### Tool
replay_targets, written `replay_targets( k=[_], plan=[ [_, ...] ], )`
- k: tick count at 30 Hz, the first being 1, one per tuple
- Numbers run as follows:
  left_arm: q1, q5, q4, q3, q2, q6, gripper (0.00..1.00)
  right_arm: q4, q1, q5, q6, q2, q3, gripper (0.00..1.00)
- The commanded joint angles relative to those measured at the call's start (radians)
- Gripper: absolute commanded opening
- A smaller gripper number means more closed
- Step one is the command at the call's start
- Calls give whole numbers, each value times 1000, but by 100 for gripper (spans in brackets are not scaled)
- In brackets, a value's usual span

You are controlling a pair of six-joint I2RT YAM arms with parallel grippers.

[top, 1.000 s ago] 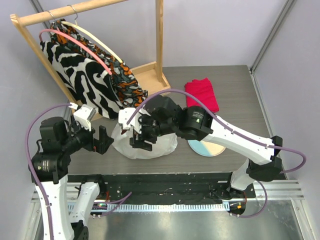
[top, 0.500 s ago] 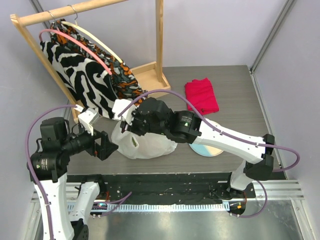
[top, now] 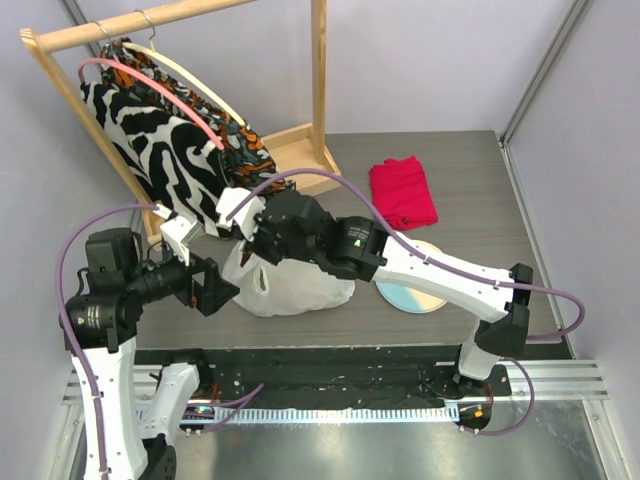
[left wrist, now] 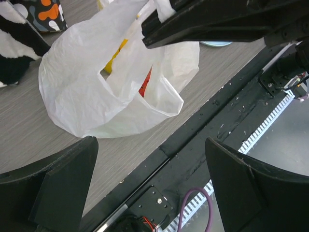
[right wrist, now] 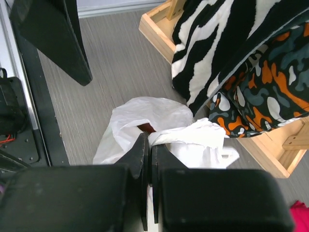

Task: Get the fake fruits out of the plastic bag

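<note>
On the grey counter [top: 470, 200] my right claw [right wrist: 148, 143] is pinched shut on the top of the plastic bag [top: 292, 290], left claw [top: 212, 287] gapes empty just beside it, and the fake fruits [left wrist: 117, 54] show yellow and red inside, none out yet.

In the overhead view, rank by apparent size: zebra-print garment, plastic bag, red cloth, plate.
1. zebra-print garment, largest.
2. plastic bag.
3. red cloth and plate look alike; the right arm covers part of the plate, so I won't rank them.
</note>
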Motion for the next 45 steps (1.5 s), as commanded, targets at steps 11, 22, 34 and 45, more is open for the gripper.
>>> replay_targets(
  k=[11,22,34,45],
  plan=[
    [-67,146,356,58,140,-55,99,-115,-252,-288,180,-254,-70,1],
    [-291,-317,600,127,350,-296,88,-62,-320,-307,209,-275,-128,1],
    [-343,-202,602,118,452,-282,52,-29,-404,-301,244,-318,-210,1],
    [-458,-35,637,622,851,-283,9,-27,-929,-261,327,-286,-127,1]
  ],
)
